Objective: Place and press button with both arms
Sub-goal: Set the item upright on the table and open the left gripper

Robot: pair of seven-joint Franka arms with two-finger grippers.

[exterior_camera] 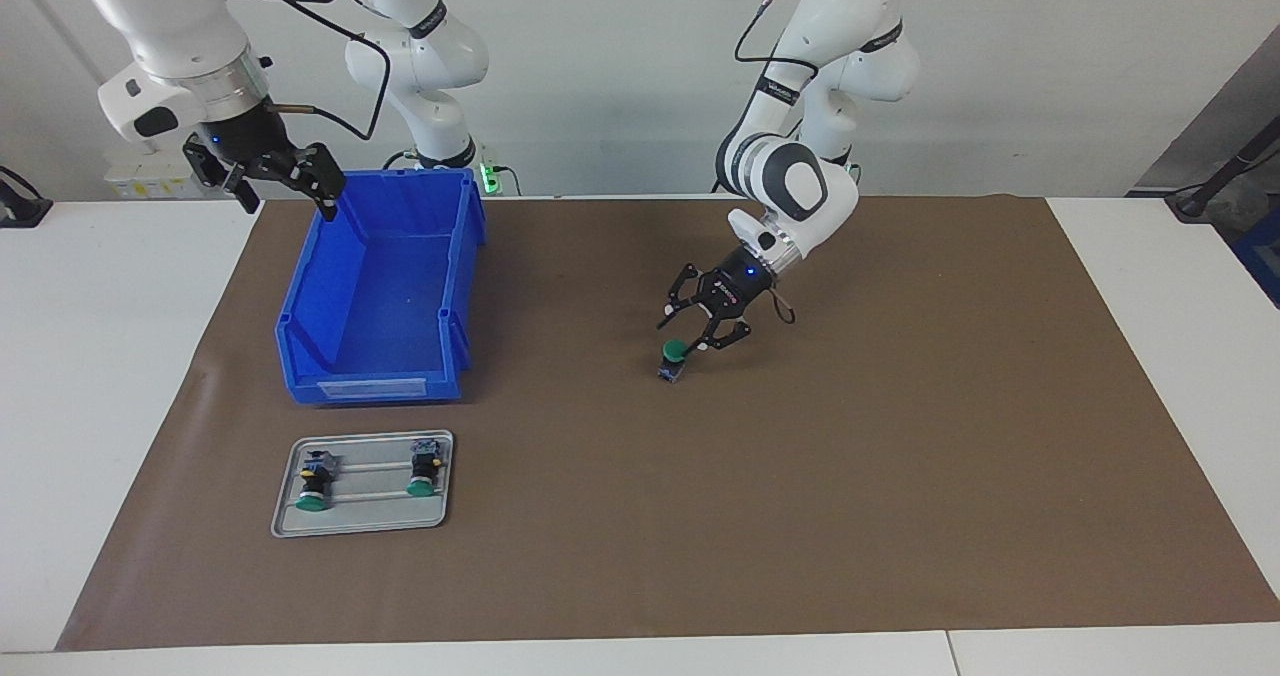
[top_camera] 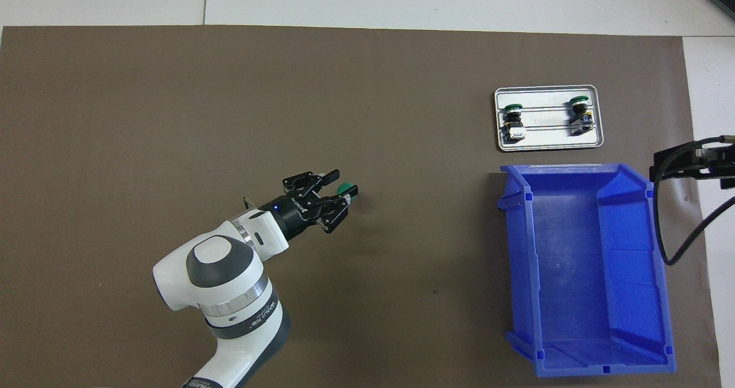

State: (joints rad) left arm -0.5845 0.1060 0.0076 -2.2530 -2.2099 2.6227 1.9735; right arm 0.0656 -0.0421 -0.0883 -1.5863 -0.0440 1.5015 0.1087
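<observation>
brown mat (exterior_camera: 900, 476) covers white table (exterior_camera: 100, 376).

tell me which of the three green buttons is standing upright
The button just past the left gripper's fingertips at mid-mat, green cap up. The other two buttons lie on their sides in the metal tray.

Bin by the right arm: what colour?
Blue bin, plain; the facing view shows it best.
</observation>
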